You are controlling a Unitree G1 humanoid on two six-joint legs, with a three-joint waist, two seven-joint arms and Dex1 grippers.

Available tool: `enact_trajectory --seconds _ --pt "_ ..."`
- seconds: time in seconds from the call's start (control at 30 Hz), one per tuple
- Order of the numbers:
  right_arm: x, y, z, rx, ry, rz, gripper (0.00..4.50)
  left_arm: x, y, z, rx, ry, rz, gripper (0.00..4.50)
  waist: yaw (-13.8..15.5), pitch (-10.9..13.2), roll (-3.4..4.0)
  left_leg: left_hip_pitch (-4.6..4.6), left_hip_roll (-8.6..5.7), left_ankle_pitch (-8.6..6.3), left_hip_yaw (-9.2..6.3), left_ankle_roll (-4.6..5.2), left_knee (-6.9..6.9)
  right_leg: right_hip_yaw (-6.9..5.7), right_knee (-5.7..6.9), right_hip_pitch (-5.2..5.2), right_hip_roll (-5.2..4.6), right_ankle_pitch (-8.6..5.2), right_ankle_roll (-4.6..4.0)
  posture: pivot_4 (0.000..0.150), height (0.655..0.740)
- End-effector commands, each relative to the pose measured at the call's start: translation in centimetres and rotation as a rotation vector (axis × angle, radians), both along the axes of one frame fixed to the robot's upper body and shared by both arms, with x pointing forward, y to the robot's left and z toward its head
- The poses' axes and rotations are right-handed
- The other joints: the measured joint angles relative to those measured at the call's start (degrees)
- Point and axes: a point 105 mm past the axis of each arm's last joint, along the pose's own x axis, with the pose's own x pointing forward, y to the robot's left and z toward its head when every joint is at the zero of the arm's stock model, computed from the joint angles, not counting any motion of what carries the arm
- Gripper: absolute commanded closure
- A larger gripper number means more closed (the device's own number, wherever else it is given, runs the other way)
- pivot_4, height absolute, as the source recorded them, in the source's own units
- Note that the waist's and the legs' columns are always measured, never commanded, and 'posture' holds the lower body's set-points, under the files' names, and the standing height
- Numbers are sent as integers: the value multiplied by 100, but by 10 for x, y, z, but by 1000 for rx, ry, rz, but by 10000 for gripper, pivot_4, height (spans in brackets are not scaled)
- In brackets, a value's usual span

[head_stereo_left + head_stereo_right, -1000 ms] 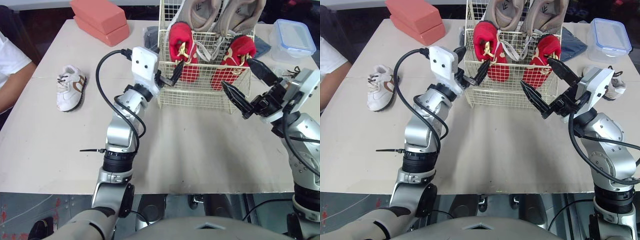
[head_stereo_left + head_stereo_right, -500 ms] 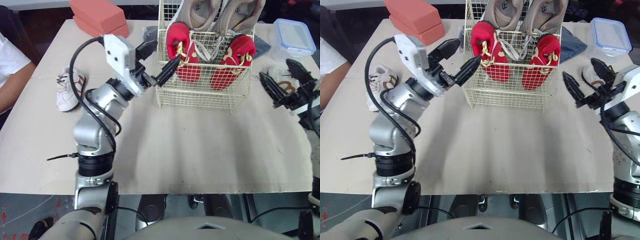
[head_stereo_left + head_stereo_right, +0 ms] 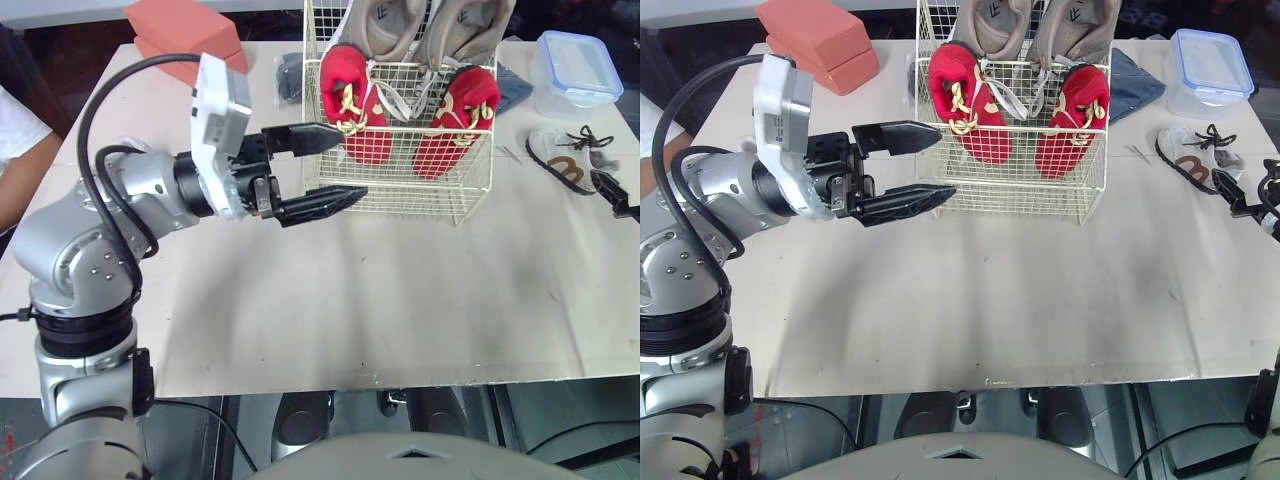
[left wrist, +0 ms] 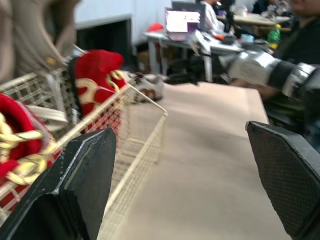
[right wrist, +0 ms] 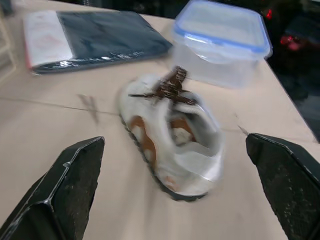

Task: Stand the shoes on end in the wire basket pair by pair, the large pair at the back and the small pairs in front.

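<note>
The wire basket (image 3: 440, 195) stands at the table's far middle. Two large tan shoes (image 3: 385, 25) stand on end at its back, with a red small pair (image 3: 352, 105) in front of them. My left gripper (image 3: 352, 161) is open and empty, pointing right along the basket's front left corner, close to the wire. One white-and-brown small shoe (image 5: 170, 135) lies on its sole at the far right of the table. My right gripper (image 5: 175, 141) is open just in front of that shoe, its fingers (image 5: 65, 185) spread wider than the shoe and not touching it.
Two pink blocks (image 3: 185, 30) are stacked at the back left. A clear lidded box (image 3: 572, 68) and a dark flat packet (image 5: 95, 35) lie behind the white shoe. A person's sleeve (image 3: 18, 135) is at the left table edge. The table (image 3: 380, 300) in front of the basket is bare.
My left gripper swung away from the basket's left side and now points right across its front corner. My right gripper pulled back from the basket to the white shoe at the right.
</note>
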Motion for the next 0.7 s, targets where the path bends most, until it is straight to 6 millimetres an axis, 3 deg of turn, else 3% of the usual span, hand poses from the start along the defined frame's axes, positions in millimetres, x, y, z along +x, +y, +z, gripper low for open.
enact_trajectory --seconds 0.03,0.43,0.47,0.53,0.7 --pt "6 -11 10 22 -10 -25 0 -9 -1 11 1 -42 -13 193 -6 0 1 0 0 0 3 0 0 4 0 0 0 0 0 1500 6860" --pt "22 -8 1 37 81 -21 0 -14 -4 14 12 -37 -11 193 5 1 1 0 1 1 11 -2 -3 11 -4 -2 -4 0 0 1500 6860" --pt "23 -8 2 33 81 -18 4039 -14 -4 14 12 -36 -10 0 5 1 1 0 2 1 10 -2 -3 11 -3 -2 -5 0 0 1500 6860" --pt "24 -5 3 20 83 -6 7313 -14 -4 15 12 -33 -3 0 4 1 1 1 1 1 10 -2 -3 11 -3 -2 -5 0 0 1500 6860" --pt "24 -3 0 2 91 10 30828 -15 -5 13 16 -30 -3 0 -27 1 1 2 2 1 12 -3 -3 12 -3 -2 -6 0 0 1500 6860"
